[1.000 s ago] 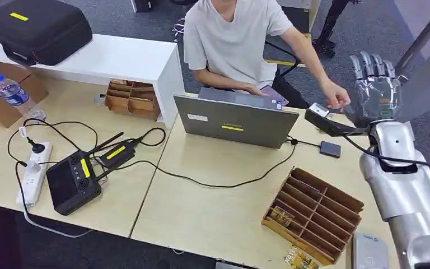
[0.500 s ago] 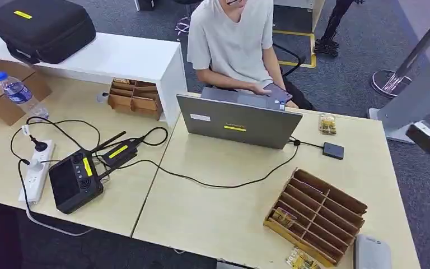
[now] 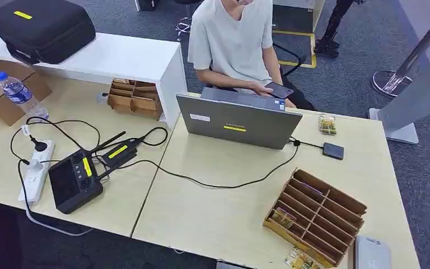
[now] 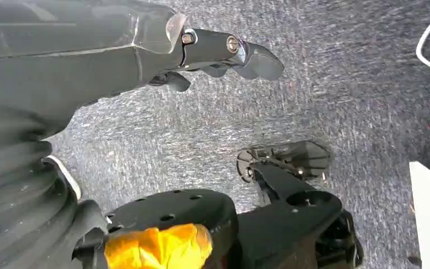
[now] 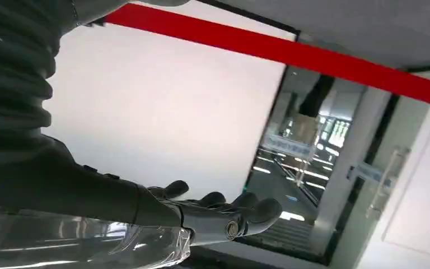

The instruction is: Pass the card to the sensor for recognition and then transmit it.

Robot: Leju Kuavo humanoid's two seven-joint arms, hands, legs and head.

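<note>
From the head view, a pale wooden worktop (image 3: 218, 207) carries an open grey laptop (image 3: 238, 120) with its lid turned toward the robot. A small dark sensor box (image 3: 333, 150) lies just to the right of the laptop, joined to it by a thin cable. Beyond the sensor, near the far edge, lies a card (image 3: 327, 124) with a yellowish pattern, flat on the worktop and apart from the sensor. A brown divided tray (image 3: 316, 216) sits at the near right, with a few cards in its lower slots; a grey device (image 3: 372, 253) lies beside its corner. On the left are a black controller (image 3: 74, 182), a white power strip (image 3: 33, 171) and a water bottle (image 3: 18, 93). A person in a light shirt (image 3: 232, 42) sits behind the laptop holding a phone (image 3: 279, 89).

In the left wrist view, the left hand (image 4: 224, 53) hangs over grey carpet (image 4: 336, 89), fingers loosely extended and apart, holding nothing.

In the right wrist view, the right hand (image 5: 224, 216) is raised against a white wall (image 5: 168, 117) and a glass doorway (image 5: 308, 162), fingers stretched out and empty.
</note>
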